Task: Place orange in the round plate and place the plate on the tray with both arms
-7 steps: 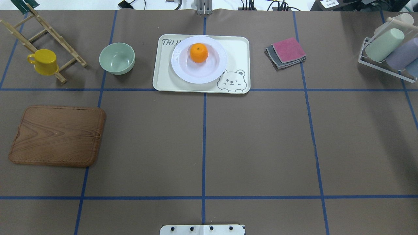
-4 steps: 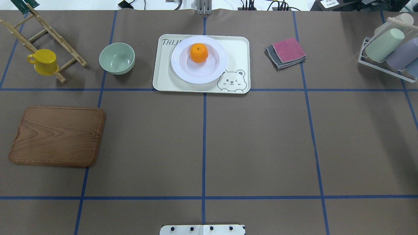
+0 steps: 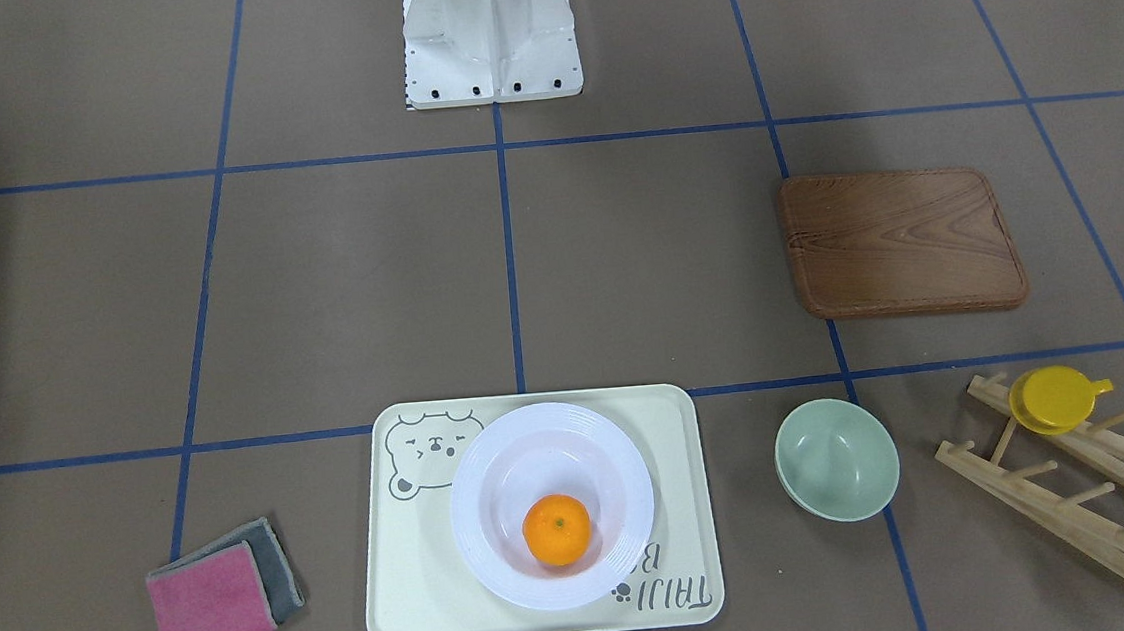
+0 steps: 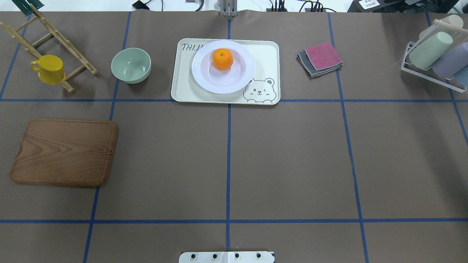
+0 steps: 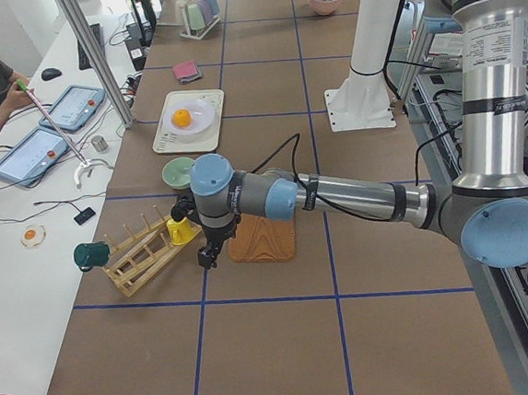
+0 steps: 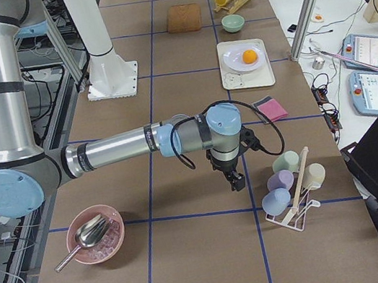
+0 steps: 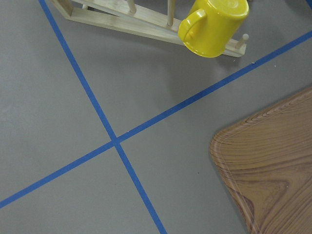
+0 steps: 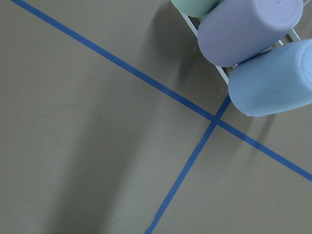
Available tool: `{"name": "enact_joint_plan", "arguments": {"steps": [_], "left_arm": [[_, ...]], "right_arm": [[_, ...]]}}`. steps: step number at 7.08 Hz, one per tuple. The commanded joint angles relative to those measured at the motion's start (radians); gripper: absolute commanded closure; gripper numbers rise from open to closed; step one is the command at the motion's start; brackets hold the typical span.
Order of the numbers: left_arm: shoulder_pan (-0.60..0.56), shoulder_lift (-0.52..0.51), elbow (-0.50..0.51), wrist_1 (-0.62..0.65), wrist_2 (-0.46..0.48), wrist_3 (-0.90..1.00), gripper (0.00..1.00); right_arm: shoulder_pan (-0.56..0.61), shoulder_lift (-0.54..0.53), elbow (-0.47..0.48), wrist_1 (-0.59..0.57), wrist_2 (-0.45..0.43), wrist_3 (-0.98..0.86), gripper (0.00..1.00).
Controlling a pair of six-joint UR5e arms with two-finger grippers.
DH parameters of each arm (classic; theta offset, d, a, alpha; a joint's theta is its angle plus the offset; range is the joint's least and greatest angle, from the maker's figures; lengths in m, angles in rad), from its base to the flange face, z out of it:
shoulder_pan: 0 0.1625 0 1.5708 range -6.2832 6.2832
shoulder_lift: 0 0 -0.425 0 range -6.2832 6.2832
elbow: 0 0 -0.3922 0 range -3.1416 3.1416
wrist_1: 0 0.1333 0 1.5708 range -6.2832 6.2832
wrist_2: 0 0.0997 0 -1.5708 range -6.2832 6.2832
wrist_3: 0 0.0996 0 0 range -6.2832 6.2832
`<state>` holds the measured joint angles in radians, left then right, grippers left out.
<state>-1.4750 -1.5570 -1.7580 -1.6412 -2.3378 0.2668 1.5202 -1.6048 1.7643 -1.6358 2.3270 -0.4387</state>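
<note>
orange in round plate on tray — left gripper, right gripper: open

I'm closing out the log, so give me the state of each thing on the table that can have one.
orange, lying in the round plate
round plate, upright on the tray
tray, flat on the table
green bowl, upright, empty
yellow cup, hung tilted on the wooden rack
cloths, folded and stacked

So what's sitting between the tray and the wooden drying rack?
Only the mint-green bowl, standing apart from both the tray and the rack. The overhead view shows it plainly.
</note>
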Motion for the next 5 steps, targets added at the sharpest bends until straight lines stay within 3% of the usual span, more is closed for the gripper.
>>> {"name": "enact_joint_plan", "arguments": {"steps": [1, 5], "left_arm": [[0.001, 0.0, 0.003, 0.0, 0.0, 0.0, 0.01], [0.001, -0.002, 0.0, 0.0, 0.0, 0.0, 0.01]], "right_arm": [[0.0, -0.001, 0.004, 0.005, 0.002, 0.001, 0.01], [0.0, -0.003, 0.003, 0.005, 0.008, 0.001, 0.01]]}}
